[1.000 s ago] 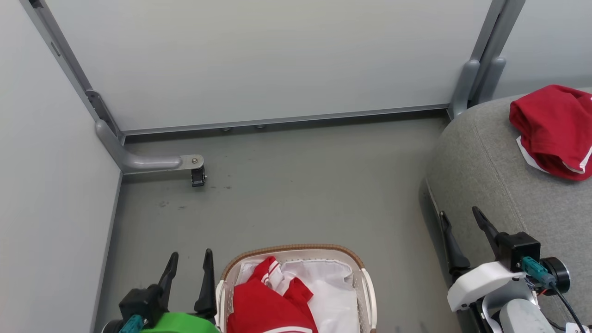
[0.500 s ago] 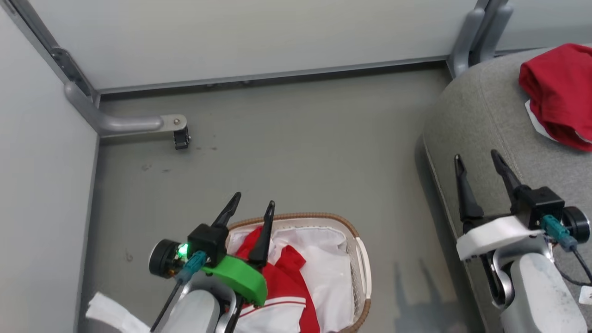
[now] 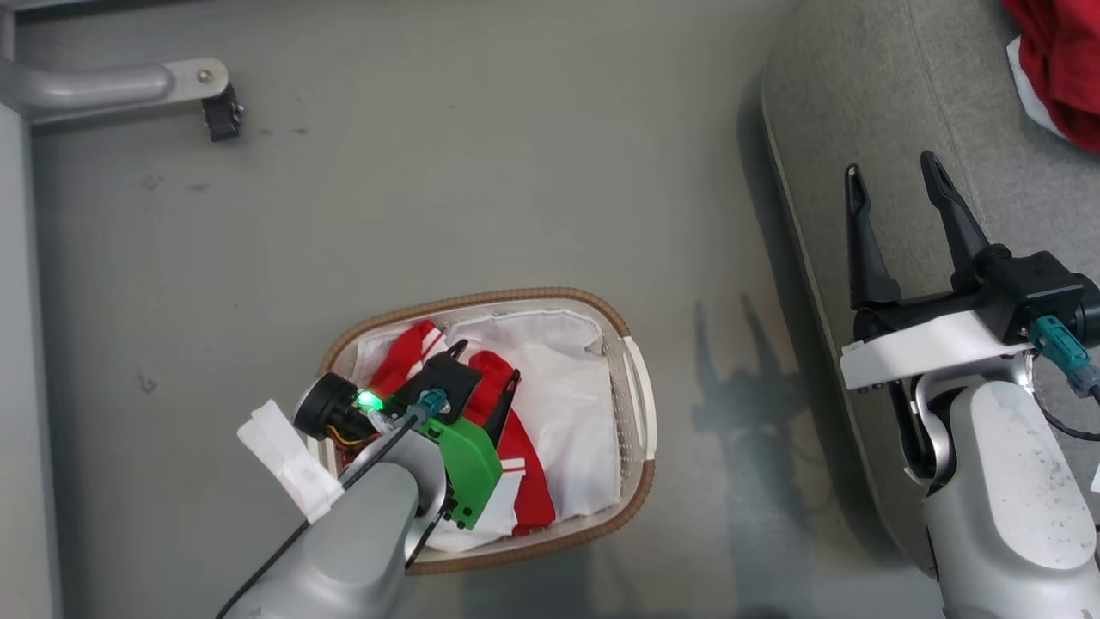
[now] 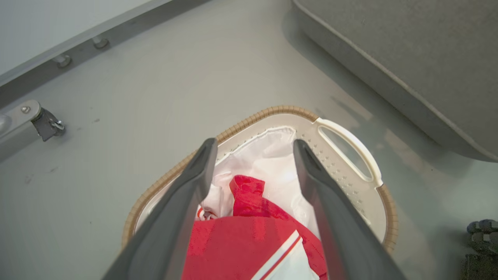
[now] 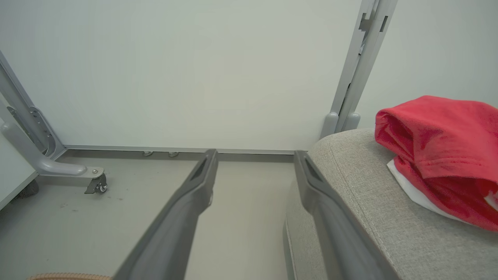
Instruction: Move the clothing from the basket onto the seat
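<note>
Currently: oval white laundry basket (image 3: 615,320) with a brown woven rim stands on the grey floor (image 3: 447,189), near the seat (image 3: 902,94) but apart from it. A strip of floor lies between them.

Basket contents: white cloth liner (image 3: 576,404) and a bunched red garment with white stripes (image 3: 402,364), lying toward the basket's left half. In the left wrist view its folded red body and a white-edged band sit low in the frame.

Left gripper (image 3: 490,359): hangs over the basket, fingers pointing down at the red garment, jaws apart. In the wrist view the two dark fingers frame the red fabric. Cannot tell whether the fingertips touch the cloth. Nothing is clamped between them. A green light glows on the wrist.

Right gripper (image 3: 889,166): held over the left edge of the seat, fingers apart, with nothing between them. Its shadow falls on the floor beside the seat.

A second red garment with white trim (image 3: 1061,69) lies crumpled on the seat, at the far right, well apart from the right gripper. The right wrist view shows it resting on the cushion's rounded top.

Also noted: a grey metal foot with a small caster (image 3: 219,112) at the far left of the floor, well apart from the basket.
</note>
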You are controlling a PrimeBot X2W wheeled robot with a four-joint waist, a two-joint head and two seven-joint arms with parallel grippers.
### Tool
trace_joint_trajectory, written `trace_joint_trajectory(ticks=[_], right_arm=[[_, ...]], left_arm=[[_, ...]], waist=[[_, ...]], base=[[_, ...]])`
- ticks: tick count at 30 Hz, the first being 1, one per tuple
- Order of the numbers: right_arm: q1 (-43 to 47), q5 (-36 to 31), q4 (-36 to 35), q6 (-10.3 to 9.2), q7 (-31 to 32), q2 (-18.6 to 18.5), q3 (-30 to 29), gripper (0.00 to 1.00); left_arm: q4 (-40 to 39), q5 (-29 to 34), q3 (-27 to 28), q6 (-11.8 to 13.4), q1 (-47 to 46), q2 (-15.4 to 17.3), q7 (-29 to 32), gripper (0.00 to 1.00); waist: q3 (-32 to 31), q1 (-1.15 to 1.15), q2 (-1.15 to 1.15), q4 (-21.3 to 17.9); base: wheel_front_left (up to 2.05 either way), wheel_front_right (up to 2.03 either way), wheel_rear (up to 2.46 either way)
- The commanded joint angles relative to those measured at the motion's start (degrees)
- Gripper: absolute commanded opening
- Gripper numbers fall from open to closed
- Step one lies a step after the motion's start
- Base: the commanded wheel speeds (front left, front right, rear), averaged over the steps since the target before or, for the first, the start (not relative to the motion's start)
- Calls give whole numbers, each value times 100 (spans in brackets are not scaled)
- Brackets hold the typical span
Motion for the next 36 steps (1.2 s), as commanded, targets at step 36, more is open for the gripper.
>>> trace_joint_trajectory(ticks=[36], right_arm=[[-560, 544, -225, -8, -11, -14, 584, 100]], left_arm=[[2131, 88, -933, 17, -1529, 550, 1818, 98]], waist=[[2333, -1, 0, -1009]], base=[[0, 0, 0]])
